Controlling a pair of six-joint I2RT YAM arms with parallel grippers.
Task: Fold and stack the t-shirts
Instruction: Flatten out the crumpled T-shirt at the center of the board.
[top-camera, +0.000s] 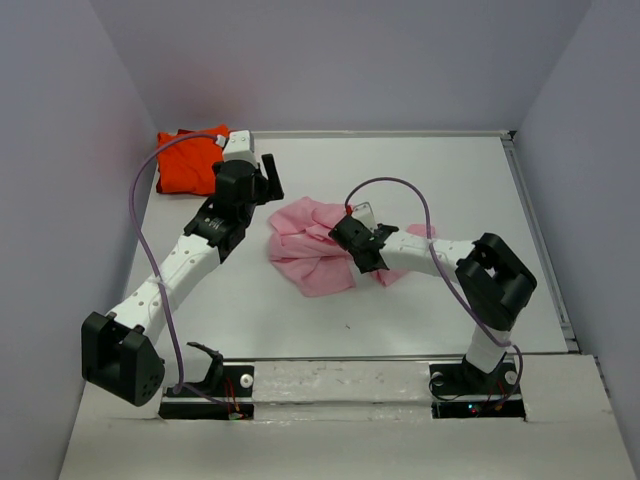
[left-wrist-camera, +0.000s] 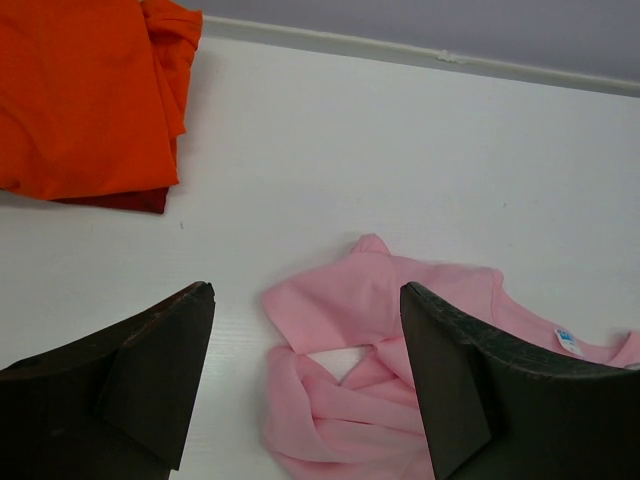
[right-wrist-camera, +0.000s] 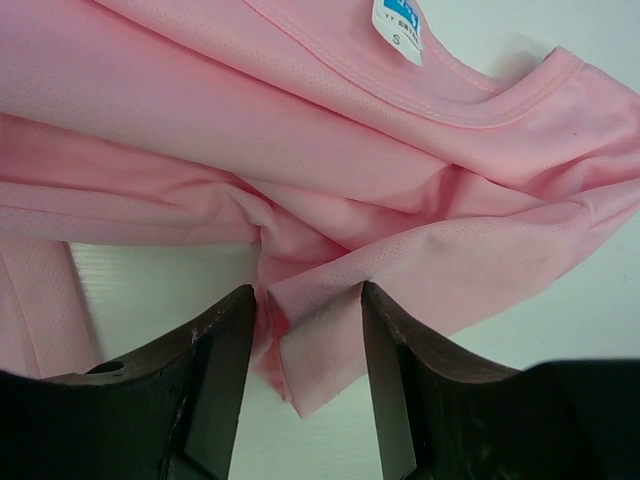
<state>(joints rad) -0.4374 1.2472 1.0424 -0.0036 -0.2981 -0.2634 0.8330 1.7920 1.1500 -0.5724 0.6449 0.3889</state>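
Cannot see the orange-red t-shirt (top-camera: 188, 165) whole at the far-left table (top-camera: 420, 180) corner: left arm blocks its edge. Pink t-shirt (top-camera: 305, 245) crumpled mid-table, partly under right gripper (right-wrist-camera: 305, 292). Left gripper (left-wrist-camera: 305, 290) raised between the shirts, wide apart, empty. Right gripper low, part-closed astride a pink fold; actual pinch not discernible.

Plain white table, pale walls on three sides

So it's basically a little booth: a smooth white table (top-camera: 430, 180) boxed in by a back wall (top-camera: 350, 60), a left wall (top-camera: 50, 180) and a right wall (top-camera: 600, 200), all a flat greyish lavender. A thin raised rail (top-camera: 400, 133) runs along the table's far edge and carries on down its right side. At the near edge sits a rougher off-white ledge (top-camera: 340, 390). The light's soft and even, and the shadows are pretty faint.
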